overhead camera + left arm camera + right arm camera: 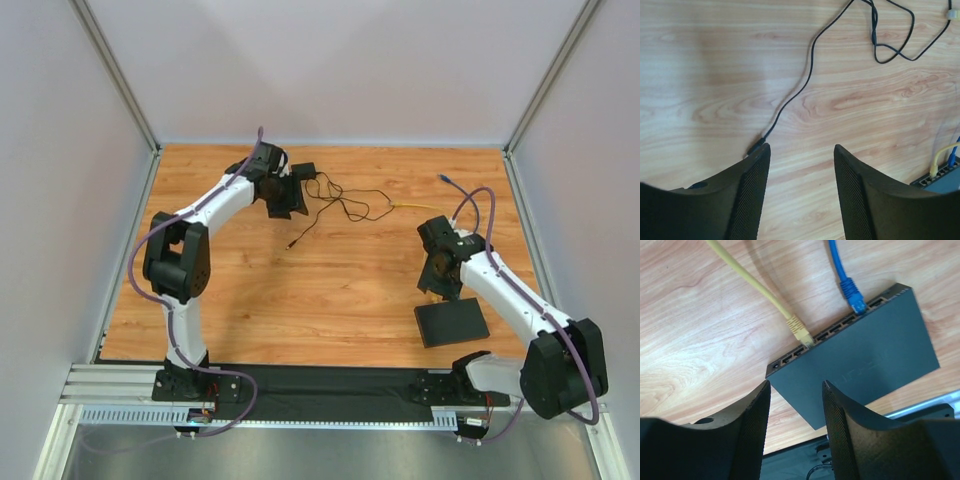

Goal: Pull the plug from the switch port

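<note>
Right pincer (795, 390) over the switch (865, 360), both plugs seated, pull not yet begun.

Notes: switch lies flat on the bench (330, 290), near right. The yellow plug (800, 330) and blue plug (854, 297) both sit in its port row (832, 330); which one is meant, cannot tell. Right pincer hovers above the box, jaws partly apart, empty. Left pincer (801, 150) is well apart at back left, jaws spread, empty, by a thin black cord (810, 65). To do it well: close on the plug's moulded body, not the cable; press the latch tab if reachable; draw straight back along the port's axis. The slab looks light and may slide, so the left pincer could pin it.
</note>
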Available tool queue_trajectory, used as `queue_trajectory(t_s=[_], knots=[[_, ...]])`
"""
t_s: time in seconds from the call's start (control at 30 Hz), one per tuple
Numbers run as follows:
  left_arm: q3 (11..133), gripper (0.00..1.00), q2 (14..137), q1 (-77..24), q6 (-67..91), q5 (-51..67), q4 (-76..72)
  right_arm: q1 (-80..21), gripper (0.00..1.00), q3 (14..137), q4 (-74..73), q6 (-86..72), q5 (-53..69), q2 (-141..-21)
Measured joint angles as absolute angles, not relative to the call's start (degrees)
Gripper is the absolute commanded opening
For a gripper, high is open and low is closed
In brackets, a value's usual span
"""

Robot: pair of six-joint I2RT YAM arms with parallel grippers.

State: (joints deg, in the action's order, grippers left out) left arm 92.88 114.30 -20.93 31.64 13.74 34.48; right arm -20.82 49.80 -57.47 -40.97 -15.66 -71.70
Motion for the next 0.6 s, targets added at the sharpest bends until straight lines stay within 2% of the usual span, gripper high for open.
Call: queue_trajectory(t_s=[0.17, 0.3, 0.47, 0.6], knots=[[81.7, 0.61, 102.7, -21.8, 36.5, 13.5, 30.4, -18.4, 0.51, 51.2, -61.6, -42.1, -17.5, -68.4], [71.4, 0.57, 93.2, -27.8, 44.0, 18.5, 17.3, -12.6, 0.51, 51.2, -63.6, -42.2, -17.0, -65.2], [68.4, 0.53, 96.9, -38.7, 49.6, 27.1, -0.5, -2.7, 0.5, 49.1, -63.1, -41.4, -13.1, -61.5], [68.3, 0.46, 104.4, -44.4, 52.6, 32.0, -12.0, 2.5, 0.46, 46.1, -62.8, -40.6, -9.5, -60.3]])
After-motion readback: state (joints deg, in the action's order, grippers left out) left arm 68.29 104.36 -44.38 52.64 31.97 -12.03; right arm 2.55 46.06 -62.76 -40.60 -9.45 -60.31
